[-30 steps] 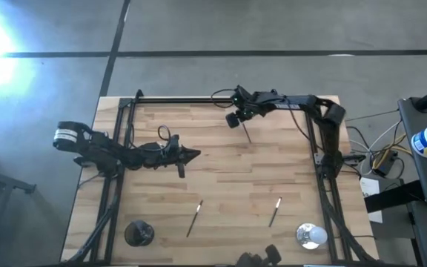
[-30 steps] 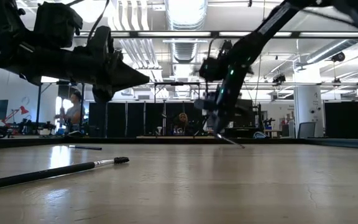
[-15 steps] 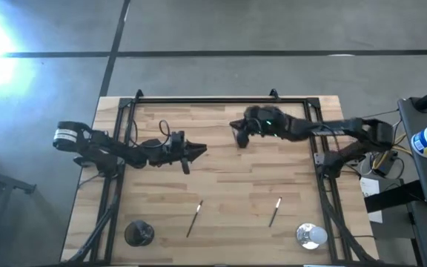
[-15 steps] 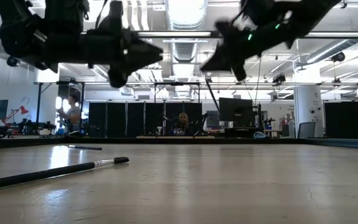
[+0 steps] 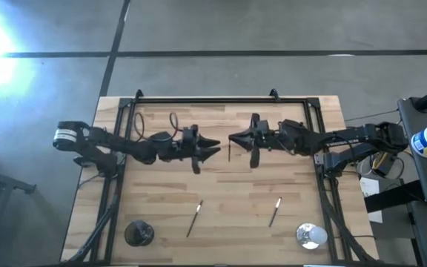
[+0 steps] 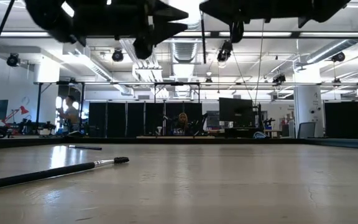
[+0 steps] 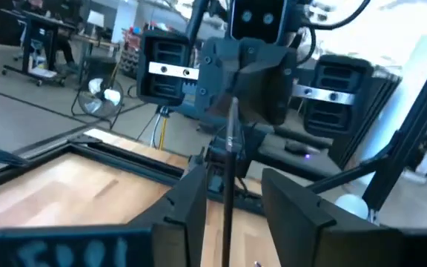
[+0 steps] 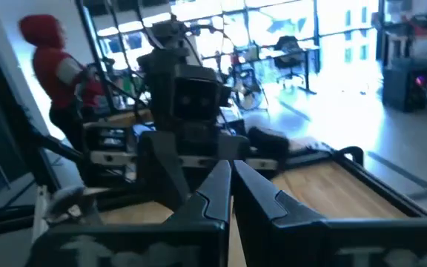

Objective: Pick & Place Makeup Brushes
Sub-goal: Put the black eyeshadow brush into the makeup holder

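Observation:
My right gripper (image 5: 232, 139) is shut on a thin dark makeup brush (image 7: 226, 215), high over the table's middle. My left gripper (image 5: 216, 147) faces it from the left. It is open, with its fingertips just short of the hanging brush (image 5: 229, 153) and the gap between them in line with it. Two more makeup brushes (image 5: 194, 218) (image 5: 274, 211) lie flat on the wood near the front. In the low view these show as a long stick (image 6: 48, 173) and a farther one (image 6: 84, 147). My right gripper pinches the brush near its upper end (image 7: 231, 122) between its two fingers. The fingers lie level, coming from the table's right, across the brush. The brush hangs roughly upright below them, clear of the table.
A black cup (image 5: 138, 233) stands at the near left corner and a round silver-white object (image 5: 310, 235) at the near right. A black frame (image 5: 199, 99) runs along the table's far edge and sides. People show in the room beyond.
My right gripper has come from the far edge toward the table's middle, risen and turned level, and lifted the brush's tip off the wood. My left gripper has gone right and up to meet it and has opened just short of the brush.

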Controlling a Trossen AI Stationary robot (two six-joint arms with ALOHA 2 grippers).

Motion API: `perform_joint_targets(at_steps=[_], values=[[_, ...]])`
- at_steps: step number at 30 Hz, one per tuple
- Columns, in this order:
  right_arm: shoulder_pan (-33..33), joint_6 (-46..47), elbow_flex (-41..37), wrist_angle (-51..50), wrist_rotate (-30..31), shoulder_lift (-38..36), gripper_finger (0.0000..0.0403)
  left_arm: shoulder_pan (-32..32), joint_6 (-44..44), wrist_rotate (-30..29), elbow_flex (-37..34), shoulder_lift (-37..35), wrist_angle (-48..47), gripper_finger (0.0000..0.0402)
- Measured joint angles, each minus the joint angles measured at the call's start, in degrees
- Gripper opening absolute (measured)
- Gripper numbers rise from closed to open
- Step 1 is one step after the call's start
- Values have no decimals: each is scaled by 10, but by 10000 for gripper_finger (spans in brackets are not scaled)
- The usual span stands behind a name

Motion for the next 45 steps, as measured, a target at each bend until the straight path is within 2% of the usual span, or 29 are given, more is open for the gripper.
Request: perform_joint_targets(at_steps=[3,13,23,26,30,31,37,42,45], values=[[8,-5,3,12,-1,4,8,0,14,11,32,0,-36,124],[12,-18,3,50,-5,5,8,0,27,44,66,6,-40,124],[13,-20,3,62,-19,4,8,7,66,54,120,58,-41,122],[15,-27,3,61,-20,4,8,7,75,55,120,49,-45,98],[16,-29,3,59,-21,4,9,8,75,56,118,42,-59,23],[16,-30,2,55,-20,4,10,10,72,56,119,42,-68,15],[16,-30,2,31,-14,-13,44,14,72,51,138,18,-228,9],[16,-32,-1,-27,-12,-56,82,7,65,31,146,-43,-361,9],[17,-34,-7,-66,-5,-82,85,-10,39,17,146,-86,-454,9]])
